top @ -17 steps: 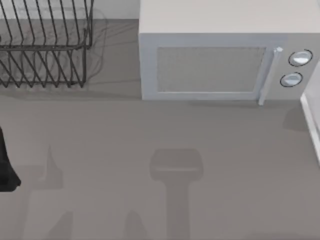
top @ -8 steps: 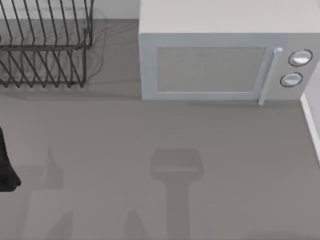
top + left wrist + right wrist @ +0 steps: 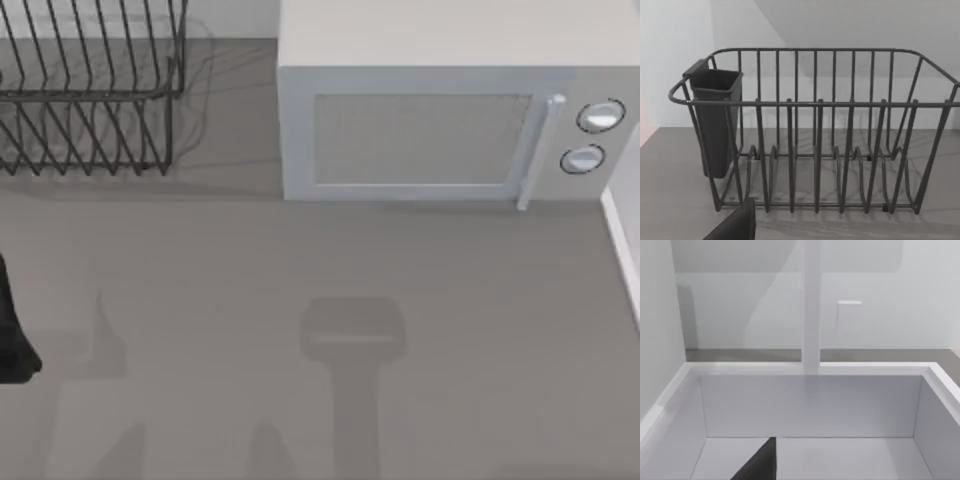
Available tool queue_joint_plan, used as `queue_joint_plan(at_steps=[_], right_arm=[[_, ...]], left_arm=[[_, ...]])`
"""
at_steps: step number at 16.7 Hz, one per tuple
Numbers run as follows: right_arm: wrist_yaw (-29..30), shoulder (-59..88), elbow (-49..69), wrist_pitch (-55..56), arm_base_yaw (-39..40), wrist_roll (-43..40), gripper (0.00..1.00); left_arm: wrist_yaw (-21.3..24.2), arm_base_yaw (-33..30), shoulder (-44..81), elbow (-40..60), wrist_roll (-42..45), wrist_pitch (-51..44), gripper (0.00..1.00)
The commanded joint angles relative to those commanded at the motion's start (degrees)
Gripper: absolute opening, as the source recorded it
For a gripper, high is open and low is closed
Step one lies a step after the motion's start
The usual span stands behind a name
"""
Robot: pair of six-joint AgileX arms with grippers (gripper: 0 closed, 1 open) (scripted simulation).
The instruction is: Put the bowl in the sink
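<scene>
A dark part of the left arm [image 3: 12, 330] sits at the table's [image 3: 300, 260] left edge, about midway down it. The left gripper [image 3: 735, 225] faces a black wire dish rack [image 3: 85, 90] in the far left corner. How wide this gripper stands is hidden. A dark cutlery cup [image 3: 715, 120] hangs on one end of the rack.

Right of the rack stands a pale grey microwave [image 3: 440, 120], door shut, with an upright handle [image 3: 535, 150] and two round dials [image 3: 592, 135] beside it.

At the right edge lies the white sink [image 3: 622, 240]. The right gripper [image 3: 760, 462] hovers over the basin, facing the tap [image 3: 811, 305]; its grip is likewise hidden.
</scene>
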Motion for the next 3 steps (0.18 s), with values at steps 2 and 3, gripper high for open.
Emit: queue_joint_plan(at_steps=[2, 3], right_arm=[[0.00, 0.00, 0.00, 0.00, 0.00, 0.00, 1.00], [0.00, 0.00, 0.00, 0.00, 0.00, 0.00, 1.00]], left_arm=[[0.00, 0.00, 0.00, 0.00, 0.00, 0.00, 1.00], [0.00, 0.00, 0.00, 0.00, 0.00, 0.00, 1.00]])
